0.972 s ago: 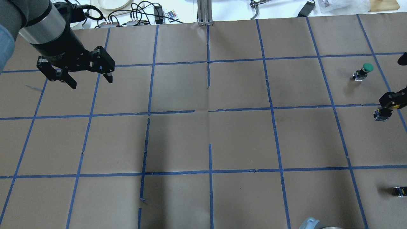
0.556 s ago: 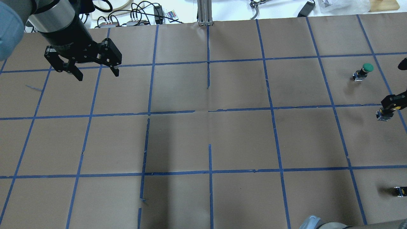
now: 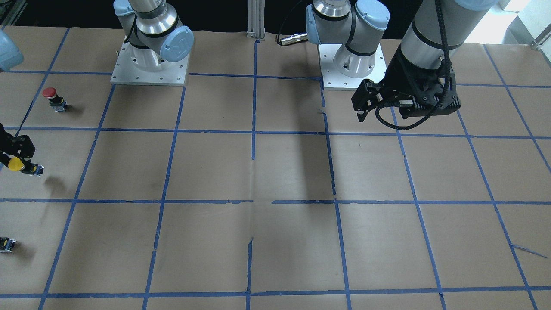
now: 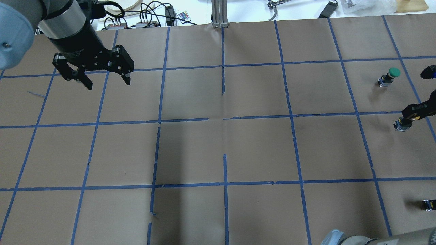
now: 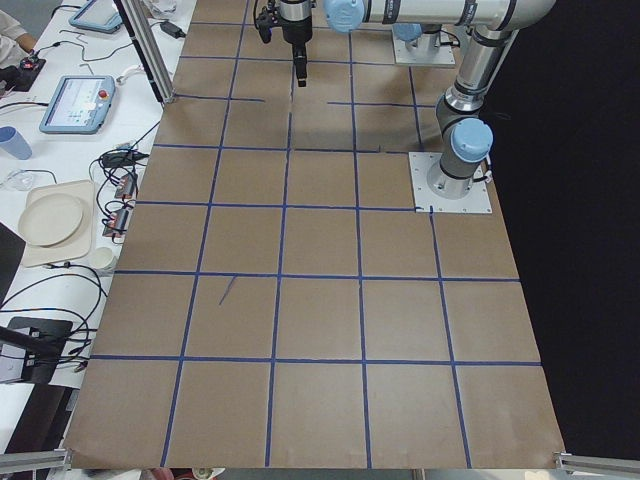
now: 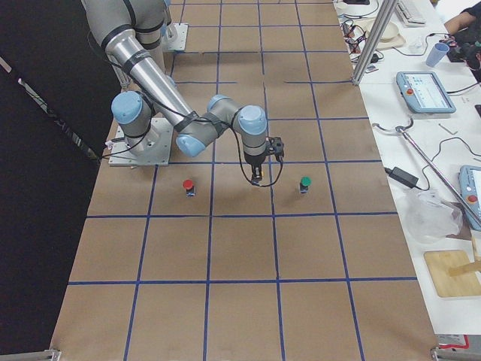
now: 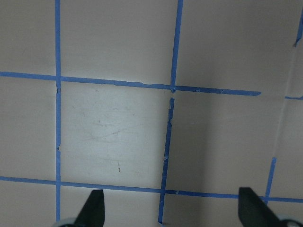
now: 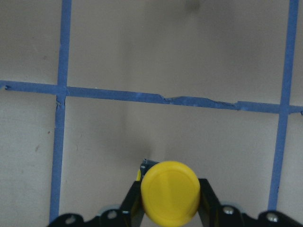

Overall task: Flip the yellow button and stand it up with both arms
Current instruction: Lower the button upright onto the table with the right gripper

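My right gripper is shut on the yellow button at the table's right edge. In the right wrist view the round yellow cap faces the camera between the two black fingers. In the front-facing view the yellow button hangs tilted above the paper, its grey body pointing sideways and its shadow apart from it. The right gripper also shows in the exterior right view. My left gripper is open and empty, high over the far left of the table; its two fingertips show wide apart.
A green-capped button stands upright beyond the right gripper. A red-capped button stands on the near side. Its small black body shows near the right edge. The table is brown paper with a blue tape grid.
My left gripper has barely moved, staying open. My right gripper has come down a little with the yellow button still in it.
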You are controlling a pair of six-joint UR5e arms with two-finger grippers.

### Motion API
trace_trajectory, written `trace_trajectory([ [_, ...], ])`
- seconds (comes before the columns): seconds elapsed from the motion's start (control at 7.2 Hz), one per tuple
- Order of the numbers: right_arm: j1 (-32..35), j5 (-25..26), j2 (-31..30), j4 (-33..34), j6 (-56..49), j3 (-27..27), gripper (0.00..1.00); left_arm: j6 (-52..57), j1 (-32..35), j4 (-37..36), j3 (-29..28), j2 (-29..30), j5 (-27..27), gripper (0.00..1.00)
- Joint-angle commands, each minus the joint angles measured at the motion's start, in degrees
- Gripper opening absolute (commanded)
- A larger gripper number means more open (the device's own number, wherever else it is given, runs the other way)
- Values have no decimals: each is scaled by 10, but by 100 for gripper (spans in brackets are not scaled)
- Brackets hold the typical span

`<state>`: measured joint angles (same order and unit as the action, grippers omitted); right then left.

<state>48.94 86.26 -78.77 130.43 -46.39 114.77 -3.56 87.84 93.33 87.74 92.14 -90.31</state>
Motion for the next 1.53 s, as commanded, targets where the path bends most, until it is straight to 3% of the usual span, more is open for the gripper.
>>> trace_trajectory([
  [0.0, -9, -3, 19, 5, -12, -2, 8, -2, 0, -3, 0, 1, 2, 100],
  [0.56, -11, -1, 20, 5, -12, -2, 19, 5, 0, -3, 2, -4, 0, 100],
  [0.83, -11, 0, 21, 5, -12, -2, 33, 6, 0, -4, 2, -4, 0, 100],
  [1.25, -11, 1, 23, 5, -12, -1, 41, 7, 0, -5, 1, -3, 0, 100],
  [1.39, -11, 2, 24, 4, -12, -2, 62, 7, 0, -5, 2, -2, 0, 100],
])
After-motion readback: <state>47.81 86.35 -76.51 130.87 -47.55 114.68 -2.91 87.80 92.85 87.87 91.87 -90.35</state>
